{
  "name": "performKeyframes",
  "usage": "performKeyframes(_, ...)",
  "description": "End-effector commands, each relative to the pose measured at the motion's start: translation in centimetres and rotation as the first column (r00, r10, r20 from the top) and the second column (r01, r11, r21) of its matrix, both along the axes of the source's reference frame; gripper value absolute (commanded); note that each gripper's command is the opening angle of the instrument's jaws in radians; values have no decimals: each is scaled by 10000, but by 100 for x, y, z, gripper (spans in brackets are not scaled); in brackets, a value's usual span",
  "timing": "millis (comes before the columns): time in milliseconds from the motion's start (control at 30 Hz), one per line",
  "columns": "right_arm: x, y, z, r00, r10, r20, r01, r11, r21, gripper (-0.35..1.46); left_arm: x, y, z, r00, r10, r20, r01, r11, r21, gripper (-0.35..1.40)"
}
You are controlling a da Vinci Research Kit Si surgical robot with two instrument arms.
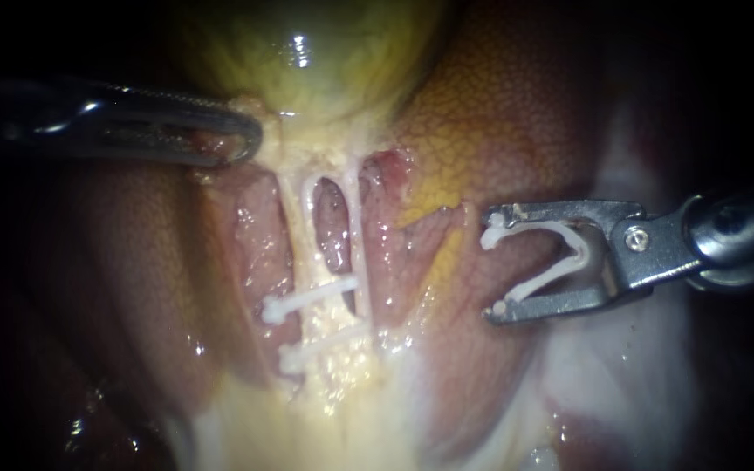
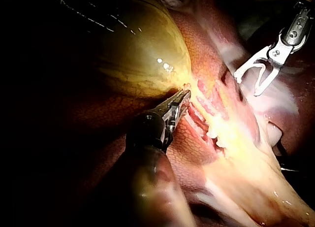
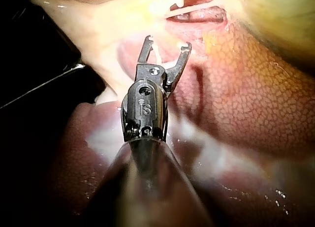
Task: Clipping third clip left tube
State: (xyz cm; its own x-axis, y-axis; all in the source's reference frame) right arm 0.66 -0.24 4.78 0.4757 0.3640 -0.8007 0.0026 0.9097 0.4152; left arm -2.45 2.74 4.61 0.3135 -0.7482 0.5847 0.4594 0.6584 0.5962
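Left instrument (image 1: 242, 139): jaws clamped on gallbladder (image 1: 325, 52) neck. Left tube (image 1: 296, 218) just below, two clips (image 1: 307, 301) across its lower part. Right instrument (image 1: 491, 264): jaws grasp spread loaded clip (image 1: 580, 251) over liver (image 1: 499, 113), apart from tube.

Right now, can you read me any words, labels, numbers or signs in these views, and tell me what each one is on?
Stamped mark on the housing of the right instrument: too small to read reliably.
Left instrument, gallbladder, liver, upper clip, lower clip, loaded clip: no text.
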Motion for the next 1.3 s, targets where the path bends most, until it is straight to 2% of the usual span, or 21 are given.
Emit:
performKeyframes(33, 2, -2, 0, 10000, -3, -46, 4, 9998, 223, 47, -1, -1, 0, 10000, -14, -9, 14, 10000, 0, -35)
performKeyframes(233, 14, -1, 0, 9996, 136, -265, -103, 9926, 1207, 47, -1, -2, 0, 10000, -21, -15, 21, 10000, -4, -35)
performKeyframes(467, 36, 3, 2, 9966, 465, -677, -303, 9742, 2235, 47, -1, -3, -1, 10000, -32, -23, 32, 10000, -8, -35)
performKeyframes(700, 62, 8, 8, 9942, 557, -920, -299, 9648, 2615, 47, -4, -6, -2, 10000, -54, -38, 53, 10000, -17, -35)
performKeyframes(833, 75, 9, 15, 9935, 444, -1052, -144, 9628, 2699, 47, -5, -8, -2, 10000, -70, -51, 70, 10000, -27, -35)
performKeyframes(1300, 98, 7, 52, 9937, 459, -1018, -159, 9605, 2779, 48, -10, -12, -5, 9999, -90, -59, 90, 10000, -23, -35)
